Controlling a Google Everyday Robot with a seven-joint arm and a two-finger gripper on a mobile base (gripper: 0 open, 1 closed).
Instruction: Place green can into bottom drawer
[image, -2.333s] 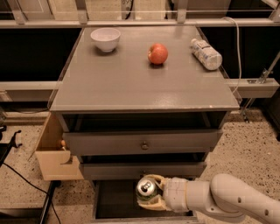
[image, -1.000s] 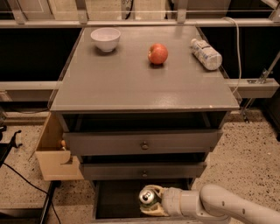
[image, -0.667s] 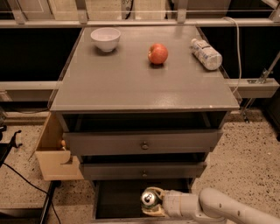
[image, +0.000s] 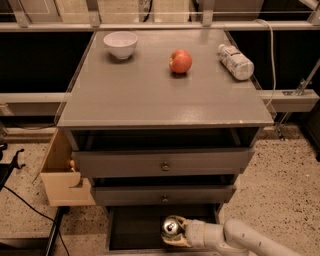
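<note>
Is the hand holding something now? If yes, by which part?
Yes. The hand, low over the open bottom drawer, holds the green can by its side; its silver top is free.

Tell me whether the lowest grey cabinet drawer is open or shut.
Open: the lowest grey drawer is pulled out, dark interior showing, and the gripper holds the shiny green can over it.
</note>
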